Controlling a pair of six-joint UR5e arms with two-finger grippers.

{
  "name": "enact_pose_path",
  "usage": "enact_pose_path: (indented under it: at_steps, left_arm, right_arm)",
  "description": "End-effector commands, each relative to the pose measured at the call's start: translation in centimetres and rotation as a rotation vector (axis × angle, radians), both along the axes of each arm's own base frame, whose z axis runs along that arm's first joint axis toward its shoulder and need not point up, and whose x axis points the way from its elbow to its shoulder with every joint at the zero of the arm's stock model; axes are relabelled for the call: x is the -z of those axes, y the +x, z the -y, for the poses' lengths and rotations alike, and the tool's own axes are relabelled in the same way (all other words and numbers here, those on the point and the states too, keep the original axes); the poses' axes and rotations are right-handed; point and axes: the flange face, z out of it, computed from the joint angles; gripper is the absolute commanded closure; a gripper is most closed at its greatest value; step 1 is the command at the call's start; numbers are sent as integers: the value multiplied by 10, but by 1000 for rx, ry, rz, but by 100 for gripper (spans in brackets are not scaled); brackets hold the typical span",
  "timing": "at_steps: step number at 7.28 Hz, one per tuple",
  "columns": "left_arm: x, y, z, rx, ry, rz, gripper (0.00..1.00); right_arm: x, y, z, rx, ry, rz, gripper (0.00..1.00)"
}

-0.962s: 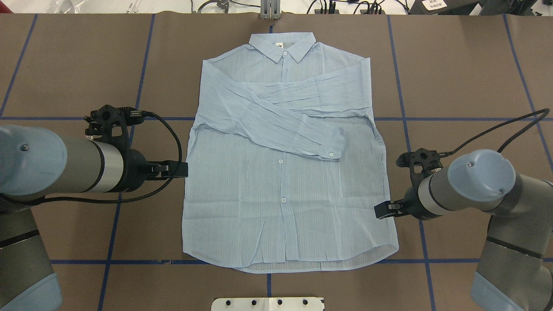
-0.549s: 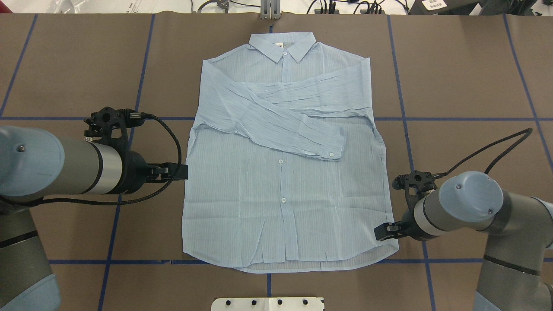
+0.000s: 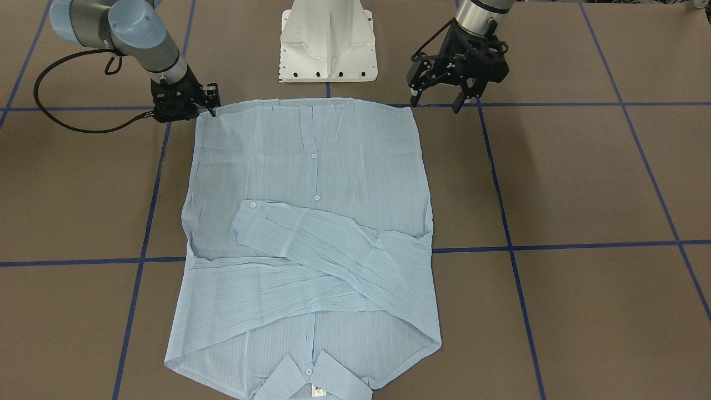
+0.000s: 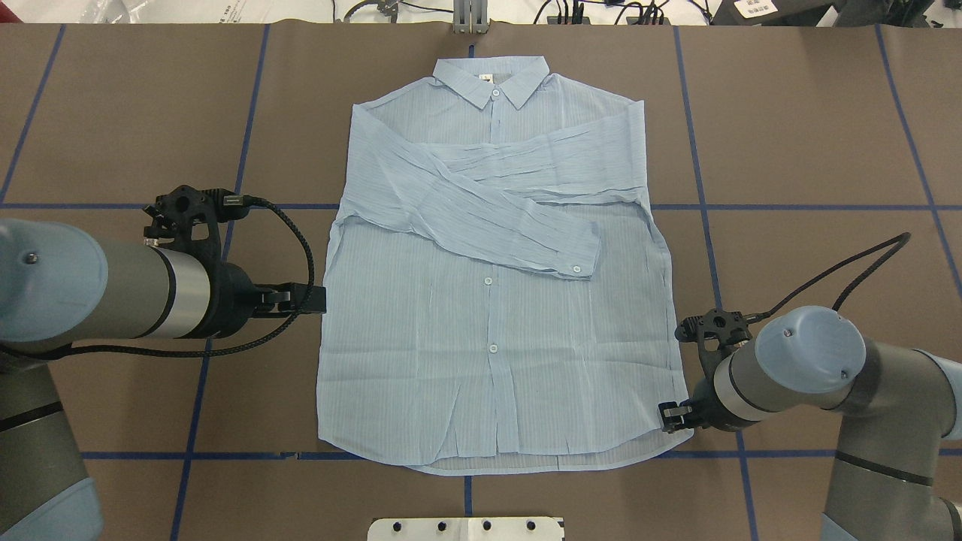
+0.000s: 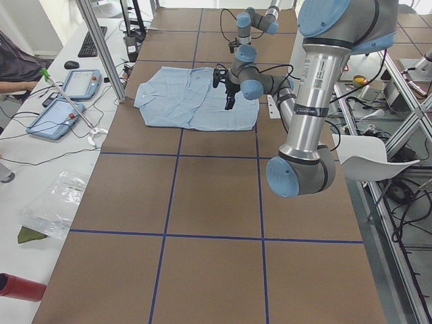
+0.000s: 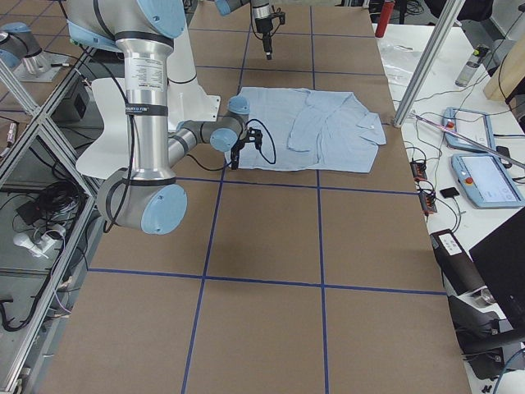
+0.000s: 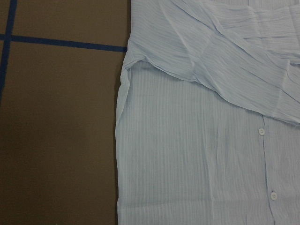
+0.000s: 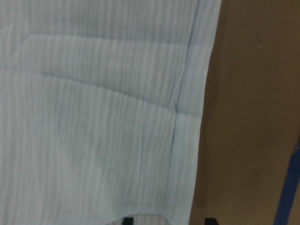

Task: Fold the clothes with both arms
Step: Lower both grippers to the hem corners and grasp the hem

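My right gripper (image 4: 671, 418) sits spread at a hem corner of the shirt (image 4: 496, 338), jaws straddling its edge; my left gripper (image 3: 436, 104) hangs spread just beside the opposite side. The shirt lies flat on the tabletop (image 4: 789, 150), sleeves crossed.

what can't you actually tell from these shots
- Whether the right gripper touches the shirt's hem corner: the right wrist view cuts it off at the bottom edge.
- Collar label print: too small in the overhead and front-facing views.
- The lower sleeve's cuff: hidden under the upper sleeve in every view.
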Motion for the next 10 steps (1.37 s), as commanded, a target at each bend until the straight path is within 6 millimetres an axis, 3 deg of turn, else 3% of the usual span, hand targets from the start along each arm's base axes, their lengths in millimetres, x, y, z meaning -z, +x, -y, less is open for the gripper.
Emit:
enact_pose_path:
  at_steps: [1, 5, 6, 10]
  left_arm:
    - [0, 0, 0, 1, -1, 0, 0]
    - [0, 0, 0, 1, -1, 0, 0]
    - [1, -1, 0, 1, 0, -2, 0]
    - [0, -1, 0, 4, -4, 1, 0]
  right_arm:
    - [-1, -1, 0, 2, -4, -2, 45]
    - [-12, -1, 0, 1, -13, -26, 45]
    - [-12, 0, 0, 2, -15, -27, 51]
    - [-7, 1, -1, 9, -24, -16, 100]
